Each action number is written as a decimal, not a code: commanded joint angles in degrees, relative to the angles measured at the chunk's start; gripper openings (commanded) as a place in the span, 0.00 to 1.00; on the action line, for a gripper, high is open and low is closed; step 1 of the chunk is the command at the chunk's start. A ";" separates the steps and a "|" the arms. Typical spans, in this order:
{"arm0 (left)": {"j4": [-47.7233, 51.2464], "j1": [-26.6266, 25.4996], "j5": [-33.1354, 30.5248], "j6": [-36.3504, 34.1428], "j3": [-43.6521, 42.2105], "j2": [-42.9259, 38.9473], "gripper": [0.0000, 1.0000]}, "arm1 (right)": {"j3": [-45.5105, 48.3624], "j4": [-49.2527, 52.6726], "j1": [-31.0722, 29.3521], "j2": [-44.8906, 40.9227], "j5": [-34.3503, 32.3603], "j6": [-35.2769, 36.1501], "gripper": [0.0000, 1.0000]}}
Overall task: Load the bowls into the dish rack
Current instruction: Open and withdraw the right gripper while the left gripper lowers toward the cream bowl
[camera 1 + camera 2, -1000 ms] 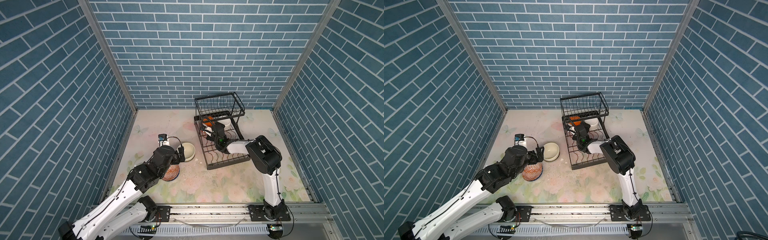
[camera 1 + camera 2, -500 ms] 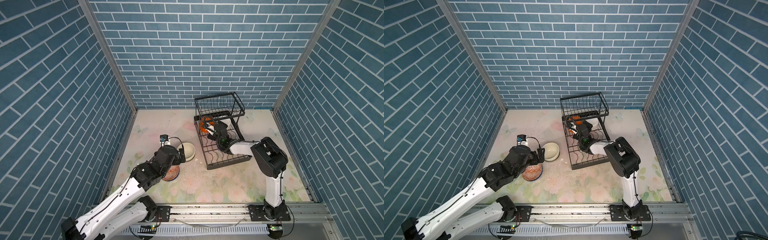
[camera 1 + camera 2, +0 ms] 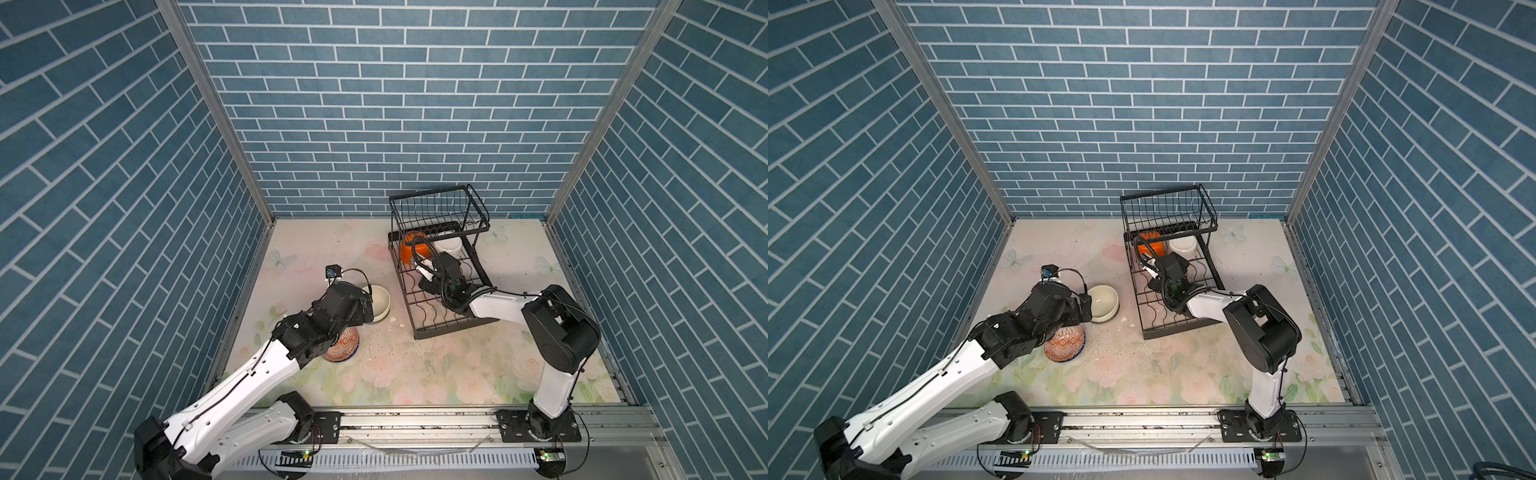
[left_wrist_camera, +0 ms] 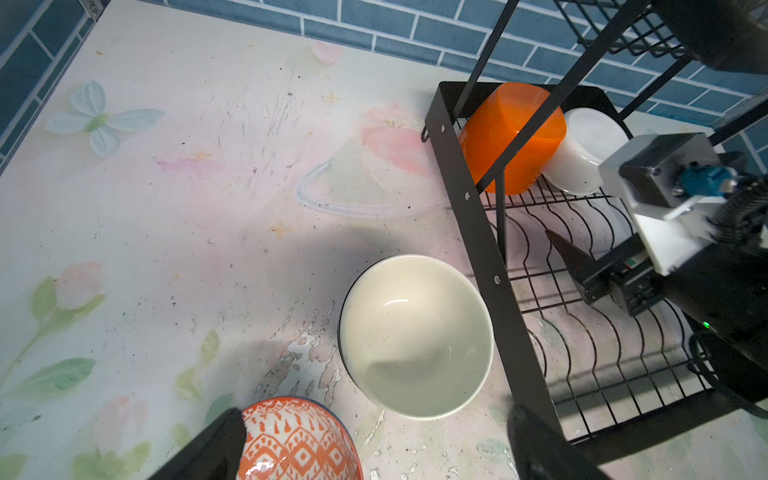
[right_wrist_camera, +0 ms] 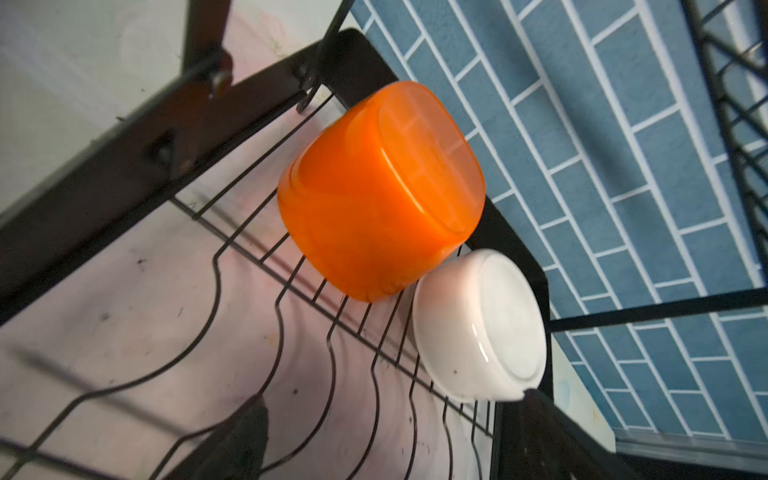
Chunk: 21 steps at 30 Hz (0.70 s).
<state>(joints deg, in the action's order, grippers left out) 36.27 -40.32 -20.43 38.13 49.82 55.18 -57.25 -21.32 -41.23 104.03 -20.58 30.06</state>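
Withdrawn slightly from the orange bowl (image 3: 412, 251), right gripper (image 3: 420, 269) spread, empty, over dish rack (image 3: 449, 307). Left wrist: left gripper (image 4: 374, 440) wide, empty above cream bowl (image 4: 415, 336); patterned bowl (image 4: 299, 444) beside. Right wrist: white bowl (image 5: 478, 324) inverted in rack, touching orange.

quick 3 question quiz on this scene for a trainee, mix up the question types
1. True or false: the orange bowl and the white bowl lie on the lower tier of the dish rack.
2. How many bowls sit on the table outside the rack?
3. The left end effector is: A) shut on the cream bowl; B) open, holding nothing; C) inside the rack.

Key:
1. True, side by side at the far end.
2. Two: the cream bowl and the orange patterned bowl.
3. B. The right end effector is open too.
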 commanded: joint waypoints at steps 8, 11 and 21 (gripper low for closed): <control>7.35 3.91 4.67 2.13 4.95 6.34 1.00 | 5.35 9.34 -0.51 -9.93 2.22 -14.25 0.92; 8.36 5.11 6.74 2.04 6.17 9.08 1.00 | 6.81 11.19 -0.54 -12.60 3.64 -18.75 0.91; 13.87 6.39 7.50 0.76 12.82 21.38 0.94 | 9.09 17.57 -0.53 -19.83 7.25 -28.78 0.85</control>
<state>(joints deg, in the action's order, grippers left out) 46.68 -34.48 -13.30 39.75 60.71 74.56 -49.65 -7.42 -41.58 86.11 -15.00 7.68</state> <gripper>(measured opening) 0.941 0.855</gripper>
